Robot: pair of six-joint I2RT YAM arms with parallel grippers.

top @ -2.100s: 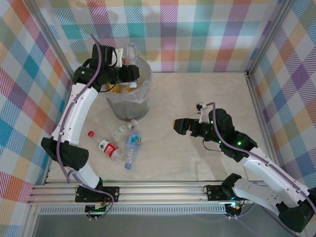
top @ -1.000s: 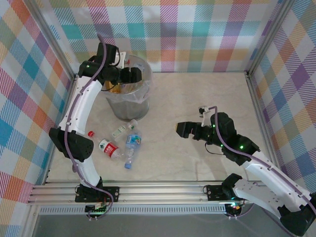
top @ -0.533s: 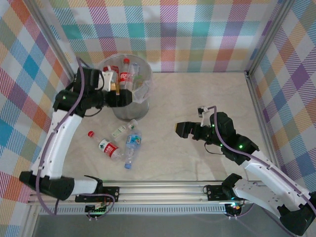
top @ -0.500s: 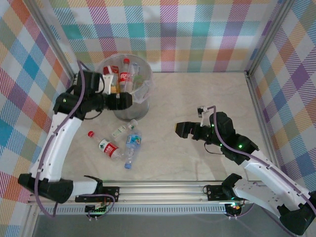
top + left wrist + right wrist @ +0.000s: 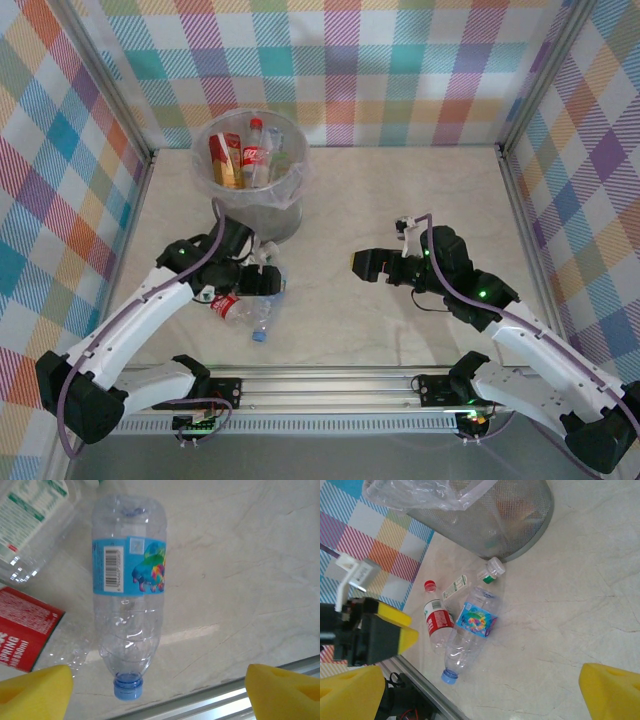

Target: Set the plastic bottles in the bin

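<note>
My left gripper (image 5: 159,695) hung wide open, empty, over the blue-labelled bottle (image 5: 129,605), which might roll if pinched off-centre.

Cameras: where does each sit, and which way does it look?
Top external: high behind the arms, looking down at the pale table; left gripper and right gripper show.
Left wrist: on the left arm, looking down at the clear blue-labelled plastic bottle; its yellow fingers show.
Right wrist: on the right arm, facing the round grey bin; its yellow fingers show.
Shared: all see that bottle.
</note>
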